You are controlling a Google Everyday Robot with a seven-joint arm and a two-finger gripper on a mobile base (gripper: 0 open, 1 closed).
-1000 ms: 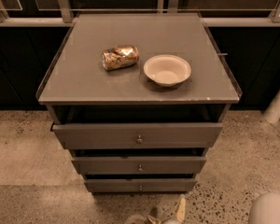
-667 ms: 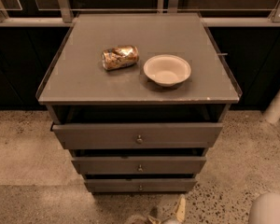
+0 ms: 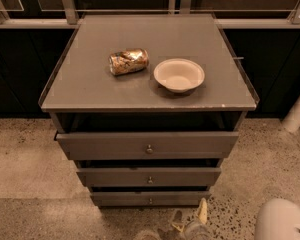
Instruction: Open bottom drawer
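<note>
A grey cabinet with three drawers stands in the middle of the camera view. The bottom drawer [image 3: 150, 199] is the thinnest front, with a tiny round knob [image 3: 150, 200] at its centre. It stands slightly out from the cabinet body, with a dark gap above it. My gripper [image 3: 190, 224] is low at the bottom edge of the view, just in front of and below the bottom drawer, a little right of its knob and not touching it.
The middle drawer [image 3: 149, 176] and top drawer [image 3: 148, 145] also stand out a little, the top one furthest. On the cabinet top [image 3: 90, 91] lie a crumpled can [image 3: 128, 61] and a white bowl [image 3: 179, 75]. A white rounded robot part [image 3: 282, 219] fills the bottom right corner.
</note>
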